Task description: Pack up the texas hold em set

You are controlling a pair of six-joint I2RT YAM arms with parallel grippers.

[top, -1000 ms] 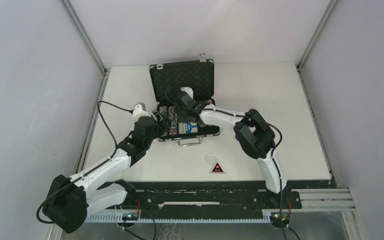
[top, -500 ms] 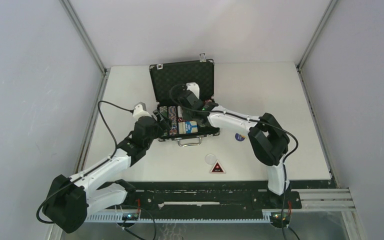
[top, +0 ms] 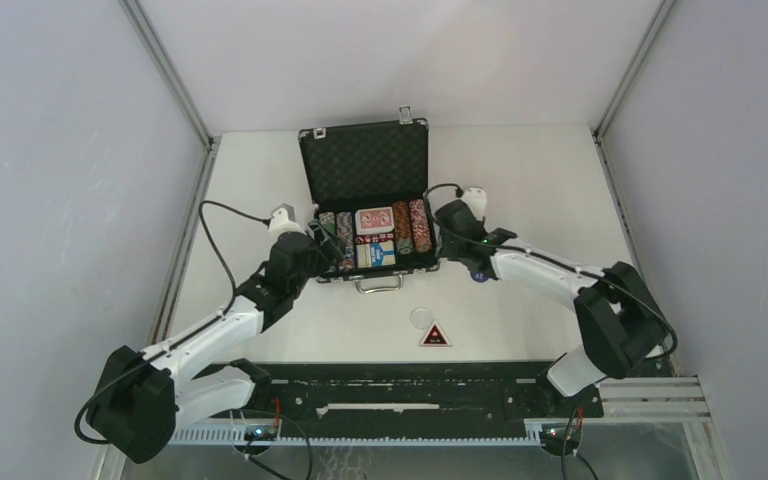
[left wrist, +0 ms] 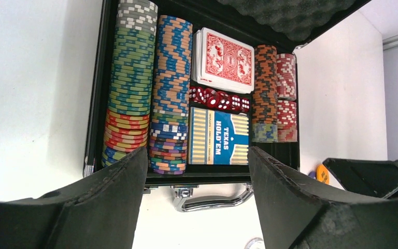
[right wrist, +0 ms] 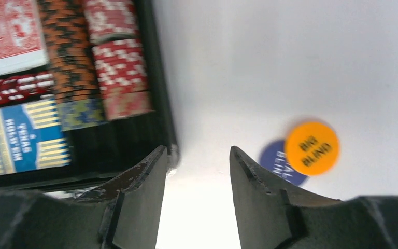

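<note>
The texas hold em set is a black briefcase (top: 365,165) standing open, its foam lid upright. Chip stacks (left wrist: 171,88), a red deck (left wrist: 225,59), red dice and a blue deck (left wrist: 220,136) fill its tray. My left gripper (left wrist: 197,153) hovers open over the left-hand chip stacks, at the case's left front (top: 320,250). My right gripper (right wrist: 197,153) is open over bare table just right of the case (top: 453,238). An orange "BIG BLIND" token (right wrist: 311,148) overlaps a blue token (right wrist: 277,163) to its left.
A clear disc (top: 421,318) and a red triangle card (top: 435,336) lie on the table in front of the handle. The enclosure's walls and metal posts (top: 170,75) border the white table (top: 540,180).
My right arm has swung out of the case and to the right, uncovering the red deck and right-hand chip stacks. The left arm has stayed put.
</note>
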